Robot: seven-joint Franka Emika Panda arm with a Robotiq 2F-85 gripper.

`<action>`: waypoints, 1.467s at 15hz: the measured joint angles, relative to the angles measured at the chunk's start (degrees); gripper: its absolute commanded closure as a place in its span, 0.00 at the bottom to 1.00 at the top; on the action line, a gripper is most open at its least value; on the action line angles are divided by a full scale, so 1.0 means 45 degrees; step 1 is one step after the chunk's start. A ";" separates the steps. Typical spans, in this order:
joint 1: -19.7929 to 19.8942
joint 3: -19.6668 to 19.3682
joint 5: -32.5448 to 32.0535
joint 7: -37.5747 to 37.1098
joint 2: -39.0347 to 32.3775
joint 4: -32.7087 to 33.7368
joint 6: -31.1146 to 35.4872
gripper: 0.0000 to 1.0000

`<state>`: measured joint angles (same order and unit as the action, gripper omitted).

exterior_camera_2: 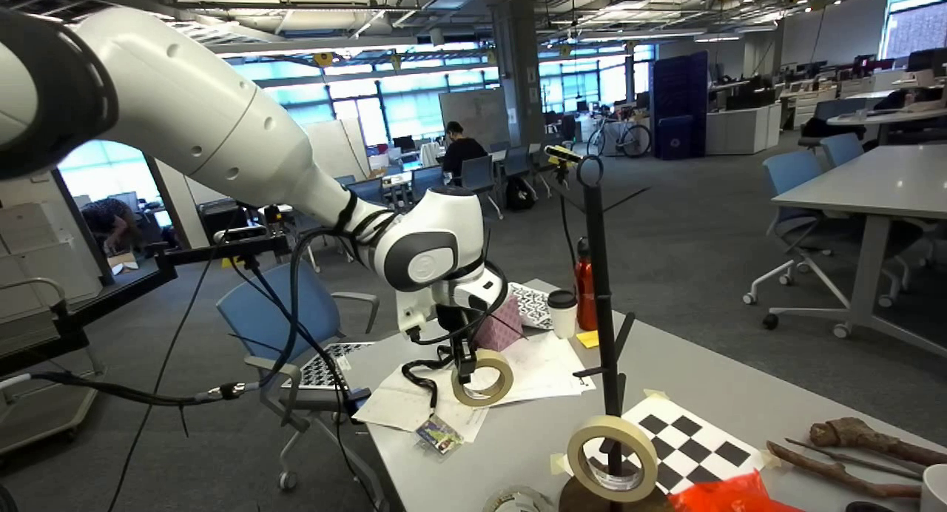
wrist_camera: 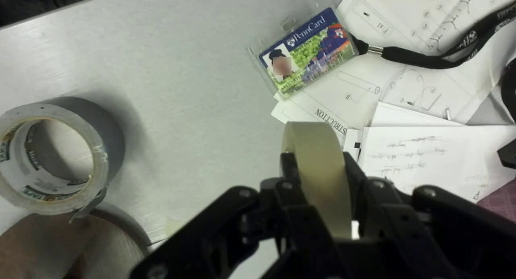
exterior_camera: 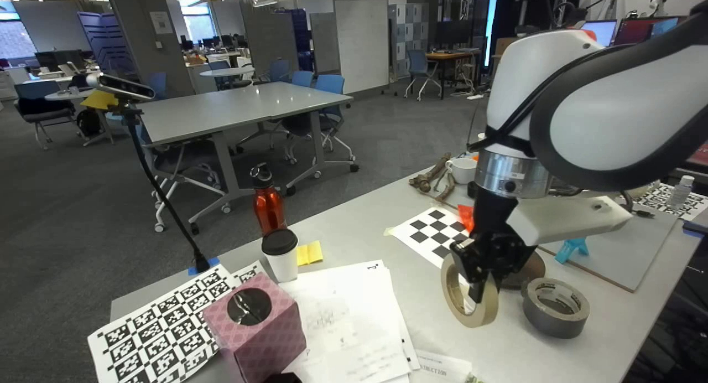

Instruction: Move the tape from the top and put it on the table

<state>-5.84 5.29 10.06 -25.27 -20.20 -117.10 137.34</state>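
The tape, a wide cream roll, stands on edge in the grip of my gripper. One of the fingers presses on one flat side of the ring, while the opposite finger presses on the other flat side. In an exterior view the roll hangs below the gripper, over the table; how much space lies under it I cannot tell. The dark pole stand is upright, its top carrying no roll. Low on that pole another cream roll hangs.
A grey tape roll lies beside the stand's round base. An ID card with a black lanyard rests near papers. A pink tissue box, white cup and red bottle stand farther along.
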 measured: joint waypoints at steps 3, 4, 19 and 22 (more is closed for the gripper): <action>0.0001 0.0064 0.0832 0.0298 -0.0736 0.0574 0.0438 0.93; 0.0001 0.0098 0.1130 0.0430 -0.0976 0.0781 0.0537 0.93; 0.0119 0.0071 0.1734 0.0641 -0.3055 0.2016 0.0580 0.93; 0.0118 0.0016 0.1734 0.0641 -0.3063 0.1922 0.0580 0.38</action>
<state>-5.31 5.36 17.87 -22.39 -33.99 -108.45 139.95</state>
